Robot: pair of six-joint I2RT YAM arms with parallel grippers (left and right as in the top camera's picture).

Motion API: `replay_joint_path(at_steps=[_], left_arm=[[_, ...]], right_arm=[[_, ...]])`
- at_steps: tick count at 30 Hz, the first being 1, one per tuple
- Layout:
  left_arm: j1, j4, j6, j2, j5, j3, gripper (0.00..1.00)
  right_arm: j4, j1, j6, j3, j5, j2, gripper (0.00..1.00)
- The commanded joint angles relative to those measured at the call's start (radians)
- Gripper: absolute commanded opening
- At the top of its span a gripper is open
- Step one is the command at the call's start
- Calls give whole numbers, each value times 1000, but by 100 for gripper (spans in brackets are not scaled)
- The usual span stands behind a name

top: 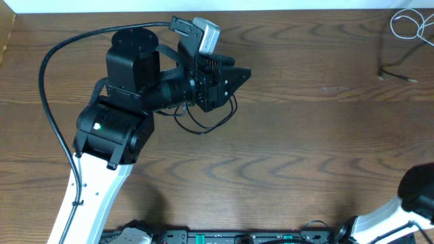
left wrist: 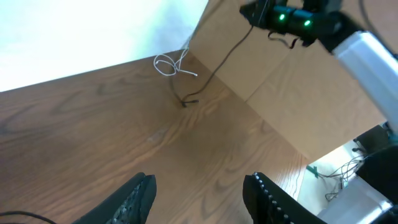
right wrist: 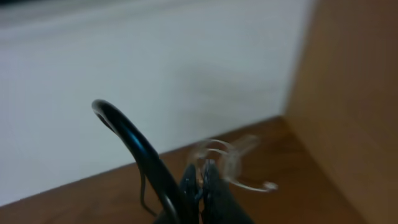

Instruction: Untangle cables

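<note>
The white cable [top: 409,26] lies at the far right corner of the worktop [top: 305,142], close to its edge, and a black cable hangs from my right gripper; my left fingers [left wrist: 142,196] are apart and empty, my right fingers [right wrist: 208,186] together. A careless pull there could, I fear, drag the white one over the edge.

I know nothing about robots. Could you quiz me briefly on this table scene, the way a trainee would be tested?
1. True or false: the left arm's jaws are open and empty.
2. The coiled cord in the table's far right corner is: A white, B red, C yellow.
3. Fill in: a thin black cord loops under the ____ arm.
Key: 1 true; 2 A; 3 left.
</note>
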Motion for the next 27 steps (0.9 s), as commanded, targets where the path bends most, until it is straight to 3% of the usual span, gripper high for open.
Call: replay_joint_path(at_steps=[1,11,13,14,16,17,18,27], left_arm=[[3,2,6,5,5,12,50],[3,2,6,6,-62,12,50],[3,1,5,6,-71,12,50],[3,1,6,6,-73,12,50],[3,1,6,6,-73,12,50],[3,1,6,6,-73,12,51],[3,1,6,6,-73,12,50],[3,-3,6,6,-73,12,50]], right_arm=[[41,-73,19,8,40,88,1],[0,-123,35,8,-41,260,5],[-10,-121,35,8,-54,275,27],[-19,-120,36,8,-55,279,53],[-29,-118,36,8,-55,282,78],[-32,-117,36,8,-60,282,95],[-32,-117,36,8,-71,281,99],[-53,-107,104,8,-449,279,99]])
